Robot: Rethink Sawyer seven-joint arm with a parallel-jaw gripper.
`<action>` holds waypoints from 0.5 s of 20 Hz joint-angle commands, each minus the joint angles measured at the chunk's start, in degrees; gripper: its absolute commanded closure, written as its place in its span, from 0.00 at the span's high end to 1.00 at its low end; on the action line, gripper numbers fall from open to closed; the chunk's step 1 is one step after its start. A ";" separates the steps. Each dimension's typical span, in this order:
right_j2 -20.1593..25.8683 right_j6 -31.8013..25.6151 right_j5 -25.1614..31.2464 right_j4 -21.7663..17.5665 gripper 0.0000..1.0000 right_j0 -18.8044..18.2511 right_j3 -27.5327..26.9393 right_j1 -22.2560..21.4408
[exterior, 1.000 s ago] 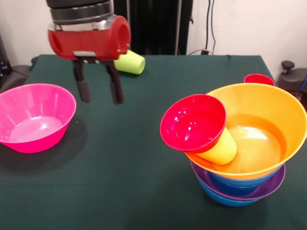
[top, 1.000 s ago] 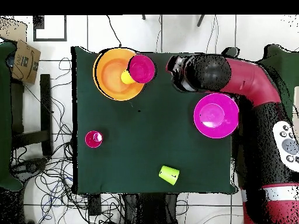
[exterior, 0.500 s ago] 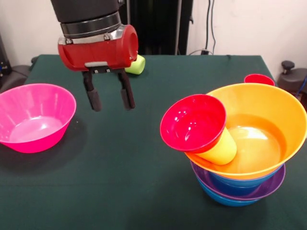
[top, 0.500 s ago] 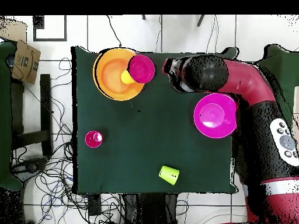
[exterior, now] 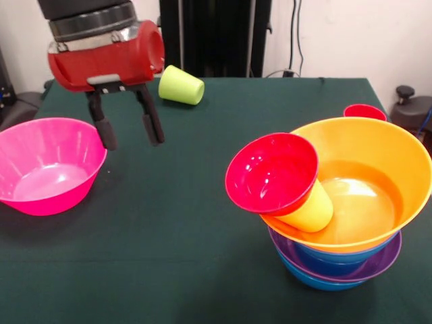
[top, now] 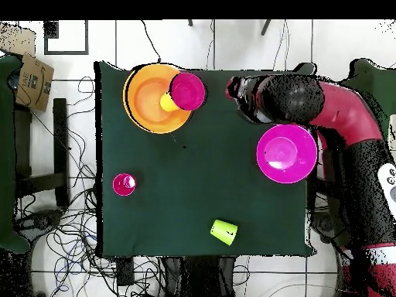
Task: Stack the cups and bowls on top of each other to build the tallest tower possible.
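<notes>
The tower stands at the right in the front view: a blue bowl (exterior: 317, 280) and a purple bowl (exterior: 378, 260) lowest, with the wide orange bowl (exterior: 378, 145) on top. A yellow cup (exterior: 312, 208) lies in the orange bowl. A small red bowl (exterior: 271, 173) sits tilted on that cup. The large pink bowl (exterior: 47, 165) stands alone at the left. My gripper (exterior: 129, 137) hangs open and empty just right of its rim, above the table. A lime green cup (exterior: 181, 86) lies on its side behind the gripper. A red cup (exterior: 364, 111) stands behind the tower.
The dark green table (exterior: 189, 229) carries everything. In the overhead view the arm's wrist (top: 271, 97) is above the pink bowl (top: 286, 153), with the orange bowl (top: 147, 104) at the top left, the red cup (top: 124, 184) and the green cup (top: 224, 231).
The gripper moved right toward the table's middle, then back left and slightly up to the pink bowl's rim. It stayed open and empty. The bowls and cups have not moved.
</notes>
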 commanded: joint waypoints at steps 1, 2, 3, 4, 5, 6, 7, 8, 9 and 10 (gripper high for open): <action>2.92 -19.12 8.37 -3.25 1.00 -0.86 5.65 -2.72; 3.02 -19.12 8.33 -3.37 1.00 -1.08 5.88 -2.86; 3.13 -19.11 8.29 -3.50 1.00 -1.30 6.12 -2.99; 3.17 -18.74 8.40 -3.52 1.00 -1.27 6.18 -3.27; 3.37 -18.52 8.51 -3.49 1.00 -1.27 6.23 -3.35; 3.46 -17.98 8.84 -3.35 1.00 -1.07 6.15 -3.52; 3.67 -17.78 8.98 -3.26 1.00 -1.02 6.16 -3.51; 3.69 -17.08 8.92 -3.20 1.00 -0.85 6.25 -3.66; 3.81 -16.91 8.89 -3.20 1.00 -0.80 6.32 -3.61; 3.84 -16.67 8.58 -3.34 1.00 -0.64 6.35 -3.42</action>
